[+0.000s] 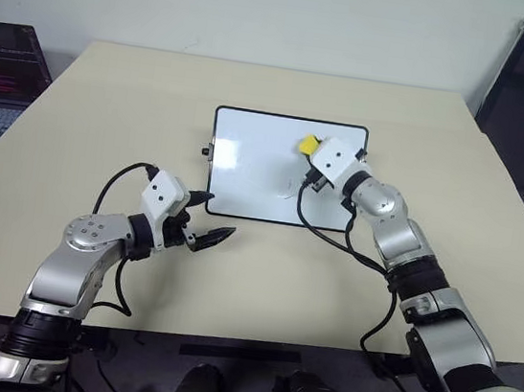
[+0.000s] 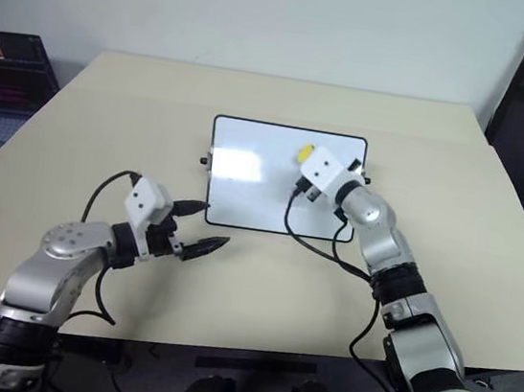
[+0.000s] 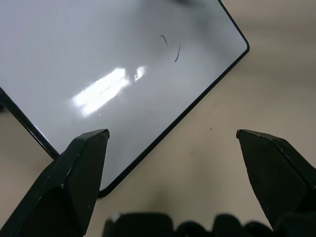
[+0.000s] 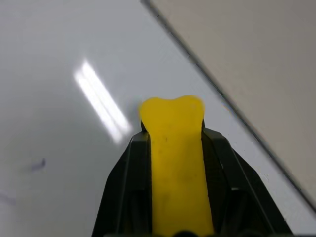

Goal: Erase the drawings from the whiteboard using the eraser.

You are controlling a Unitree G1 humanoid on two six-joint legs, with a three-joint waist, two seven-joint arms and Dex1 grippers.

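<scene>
Step in hand: the wiping is under way, as it seems; the right gripper (image 1: 309, 150) holds the eraser (image 1: 307, 145) over the far right part of the whiteboard (image 1: 246, 170), and most of the white surface looks clean.

Right gripper: its two black fingers (image 4: 129, 173) are pressed against both sides of the yellow eraser; the soft block bulges out past the fingertips in the right wrist view; whether the eraser touches the board surface at this moment cannot be told.

Left gripper (image 1: 210, 238): its fingers are spread wide and hold nothing; it hovers over the table (image 1: 108, 118) just beside the near left corner of the board.

Whiteboard: it lies flat in the middle of the table, with its thin black frame all around; a bright reflection of light sits on its left half.

Drawings (image 3: 170, 48): only a few thin dark strokes remain, near the near right part of the board, closer to the robot than the eraser is; a faint mark also shows in the right wrist view.

Next move: probably the eraser must come back toward the near edge, over the remaining strokes, and press flat while it slides; the grip must stay firm, because the soft block can bend or slip.

Risk: the board is light and may slide on the table under the rubbing; the open left gripper is near enough to steady it.
</scene>
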